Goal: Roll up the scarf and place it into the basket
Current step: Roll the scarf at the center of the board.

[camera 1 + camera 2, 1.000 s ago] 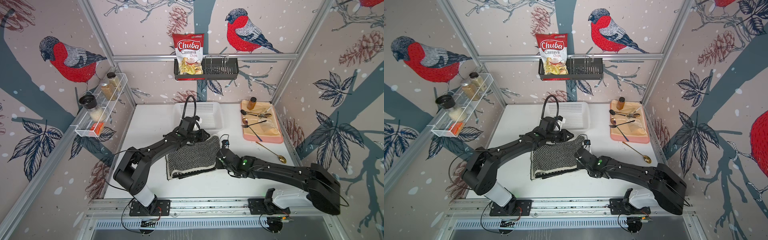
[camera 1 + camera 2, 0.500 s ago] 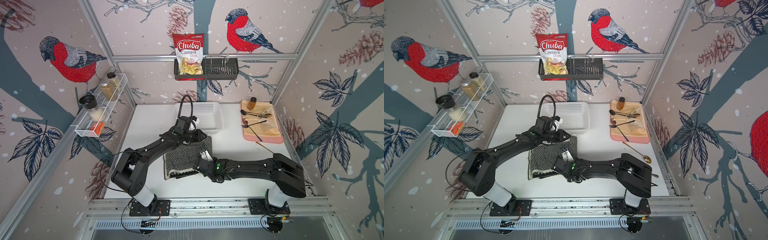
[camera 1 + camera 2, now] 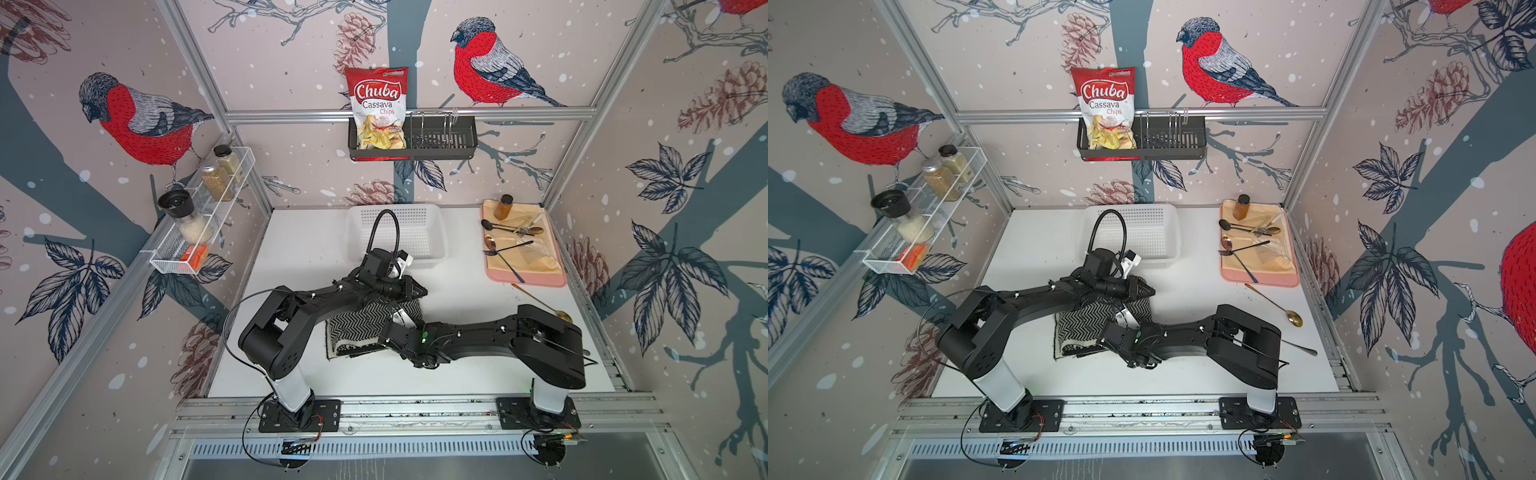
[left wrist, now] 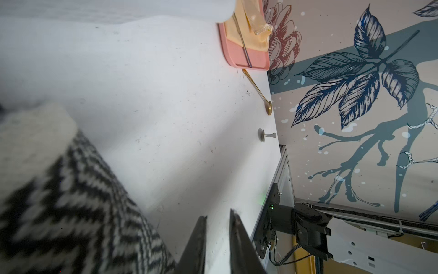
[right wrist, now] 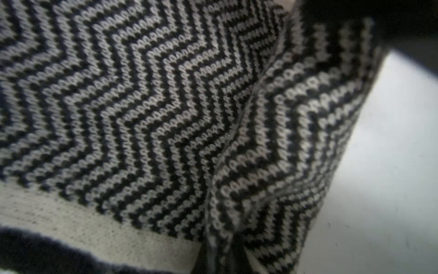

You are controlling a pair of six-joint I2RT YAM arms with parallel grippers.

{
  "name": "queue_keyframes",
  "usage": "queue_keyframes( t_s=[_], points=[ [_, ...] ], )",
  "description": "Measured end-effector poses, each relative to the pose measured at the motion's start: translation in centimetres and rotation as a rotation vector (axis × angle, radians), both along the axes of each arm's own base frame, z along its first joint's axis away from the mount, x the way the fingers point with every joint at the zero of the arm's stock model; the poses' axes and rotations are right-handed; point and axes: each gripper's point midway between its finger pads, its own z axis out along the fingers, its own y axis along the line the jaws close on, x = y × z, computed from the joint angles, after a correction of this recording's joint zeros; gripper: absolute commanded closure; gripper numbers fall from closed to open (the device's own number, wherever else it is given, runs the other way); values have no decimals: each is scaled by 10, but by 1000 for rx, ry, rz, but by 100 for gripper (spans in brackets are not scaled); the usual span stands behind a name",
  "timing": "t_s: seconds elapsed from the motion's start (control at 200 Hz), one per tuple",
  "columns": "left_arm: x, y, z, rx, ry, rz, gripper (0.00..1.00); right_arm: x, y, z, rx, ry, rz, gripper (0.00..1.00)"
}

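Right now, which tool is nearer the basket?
Left. The left tool sits just in front of the basket's near rim, by the scarf's far edge. The right tool is farther forward, pinching the scarf.

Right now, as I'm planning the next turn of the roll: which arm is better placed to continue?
Probably right. The right fingers are shut on a fold of the scarf; the left fingers stand slightly apart, empty, over bare table beside it.

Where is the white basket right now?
In a top view the white basket sits at the back of the table, below the black rack holding the chips bag, left of the pink tray.
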Motion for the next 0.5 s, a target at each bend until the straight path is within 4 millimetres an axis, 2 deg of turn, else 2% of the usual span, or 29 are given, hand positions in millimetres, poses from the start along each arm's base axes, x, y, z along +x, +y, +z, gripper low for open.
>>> queue_keyframes(
  t_s=[0.06,0.13,0.285,0.405,0.5],
  points=[
    [2,6,-12,22,25,29,82,-4,-2,4,24,16,6,56],
    [3,15,-26,51,53,55,83,-8,-8,12,66,21,0,36],
    [11,30,-48,94,86,104,83,-14,-37,30,190,46,-55,25],
    [10,31,-56,108,98,103,84,-15,-64,41,331,81,-112,23],
    [10,32,-59,112,102,104,84,-4,-85,48,455,100,-182,24]
  ],
)
